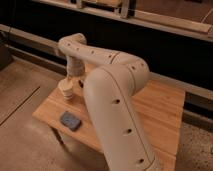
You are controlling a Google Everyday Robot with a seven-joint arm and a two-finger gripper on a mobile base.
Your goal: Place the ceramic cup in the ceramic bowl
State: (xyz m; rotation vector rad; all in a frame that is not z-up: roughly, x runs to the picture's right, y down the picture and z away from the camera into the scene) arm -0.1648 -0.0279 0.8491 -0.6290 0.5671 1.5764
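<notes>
The cream-white ceramic cup [65, 90] stands upright on the wooden table [160, 107], near its far left corner. My gripper [73, 80] hangs from the wrist just above and a little right of the cup, right at its rim. The maroon ceramic bowl is hidden behind my large forearm [112, 107], which crosses the middle of the table.
A flat blue-grey rectangular block [70, 120] lies near the table's front left edge. A dark wall with a ledge runs behind the table. Speckled floor lies to the right.
</notes>
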